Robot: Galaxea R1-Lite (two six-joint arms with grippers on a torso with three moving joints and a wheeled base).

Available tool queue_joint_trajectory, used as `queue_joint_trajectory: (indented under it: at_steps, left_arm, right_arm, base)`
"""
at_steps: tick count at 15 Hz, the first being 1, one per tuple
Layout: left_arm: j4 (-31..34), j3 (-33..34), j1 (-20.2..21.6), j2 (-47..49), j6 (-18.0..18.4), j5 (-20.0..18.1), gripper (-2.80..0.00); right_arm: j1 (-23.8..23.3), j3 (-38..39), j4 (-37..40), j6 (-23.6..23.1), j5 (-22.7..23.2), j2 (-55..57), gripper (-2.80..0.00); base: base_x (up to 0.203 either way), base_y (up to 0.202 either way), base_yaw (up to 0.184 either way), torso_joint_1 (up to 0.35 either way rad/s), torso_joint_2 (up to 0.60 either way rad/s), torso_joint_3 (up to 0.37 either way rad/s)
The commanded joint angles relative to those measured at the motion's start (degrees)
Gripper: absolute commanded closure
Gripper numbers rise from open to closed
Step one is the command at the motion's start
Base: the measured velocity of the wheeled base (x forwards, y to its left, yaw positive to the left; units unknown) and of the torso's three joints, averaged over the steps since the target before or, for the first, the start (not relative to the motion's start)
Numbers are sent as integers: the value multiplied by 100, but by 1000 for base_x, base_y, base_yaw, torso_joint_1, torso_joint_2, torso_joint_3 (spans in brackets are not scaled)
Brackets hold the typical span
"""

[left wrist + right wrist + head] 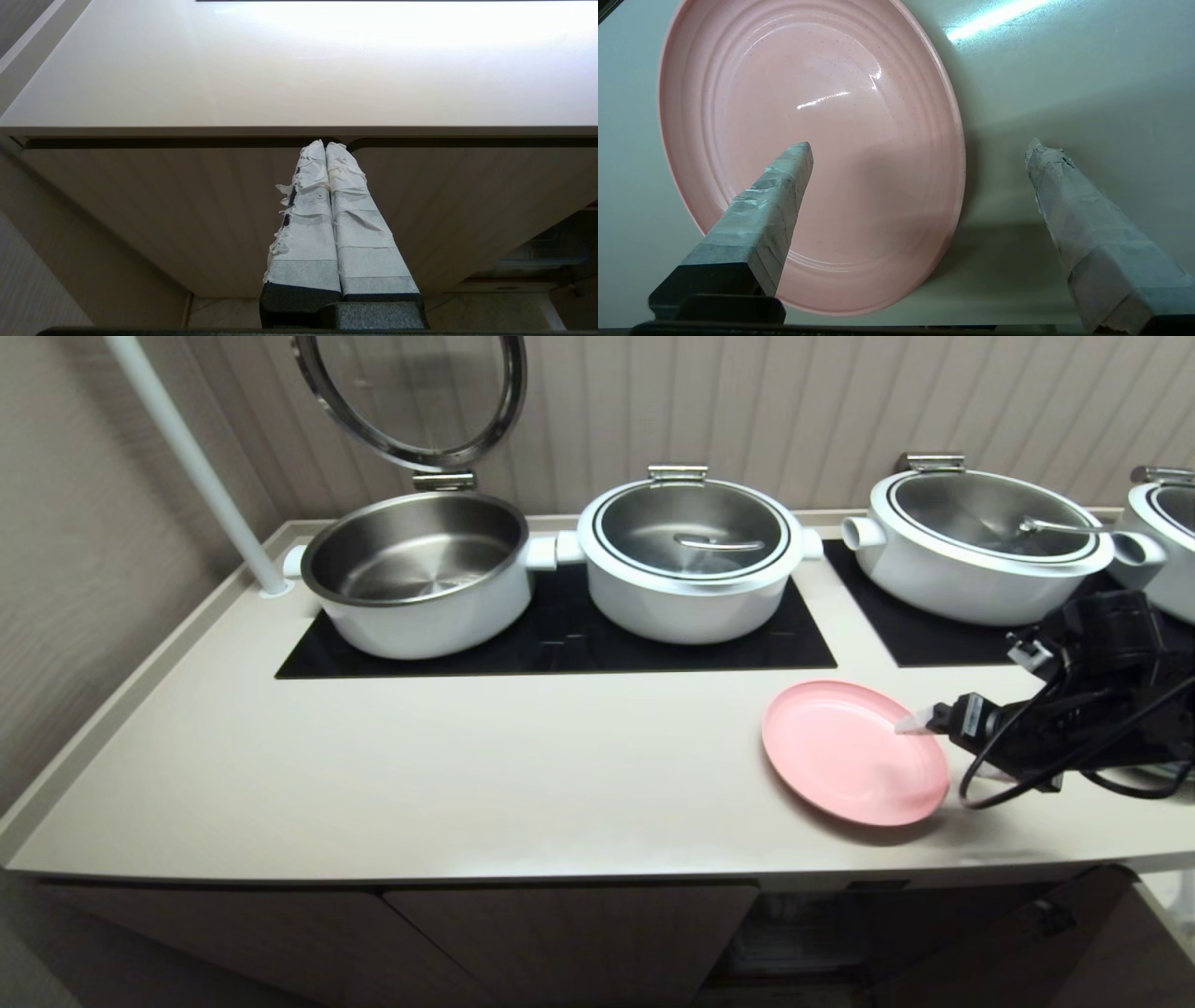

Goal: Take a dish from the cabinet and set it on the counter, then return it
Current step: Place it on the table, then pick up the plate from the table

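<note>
The pink dish (pixel 845 751) lies flat on the cream counter (pixel 467 775), toward its front right. My right gripper (pixel 934 747) hovers at the dish's right rim and is open. In the right wrist view one taped finger is over the dish (pixel 808 116) and the other over bare counter (pixel 1064 70), the rim lying between them; the right gripper (pixel 920 144) holds nothing. My left gripper (pixel 325 145) is shut and empty, parked low in front of the cabinet (pixel 163 210) doors, below the counter edge (pixel 280 70). The cabinet (pixel 560 933) fronts show under the counter.
Several white steel-lined pots stand on black cooktop panels (pixel 560 644) at the back: an open pot (pixel 415 574) with its lid raised (pixel 411 397), a lidded pot (pixel 691 555) and another (pixel 980 546). A white pole (pixel 196 467) rises at the back left. A cabinet opening (pixel 803 933) shows below the dish.
</note>
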Motion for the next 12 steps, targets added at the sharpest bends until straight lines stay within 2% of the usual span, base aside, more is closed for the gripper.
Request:
queue_joint_trajectory:
  at_steps: [1, 5, 10, 12]
  left_arm:
    - [-2, 0, 0, -2, -5, 0, 0]
    - [-2, 0, 0, -2, -5, 0, 0]
    - [-2, 0, 0, -2, -5, 0, 0]
    - [-2, 0, 0, -2, -5, 0, 0]
  right_arm:
    - [1, 1, -43, -4, -7, -46, -280]
    - [10, -8, -254, -40, -113, -64, -280]
    - [5, 10, -613, -512, -220, -124, -280]
    - [2, 32, -863, -919, -318, -142, -280]
  base:
    - [0, 0, 0, 0, 0, 0]
    - [0, 0, 0, 0, 0, 0]
    - [0, 0, 0, 0, 0, 0]
    - [0, 0, 0, 0, 0, 0]
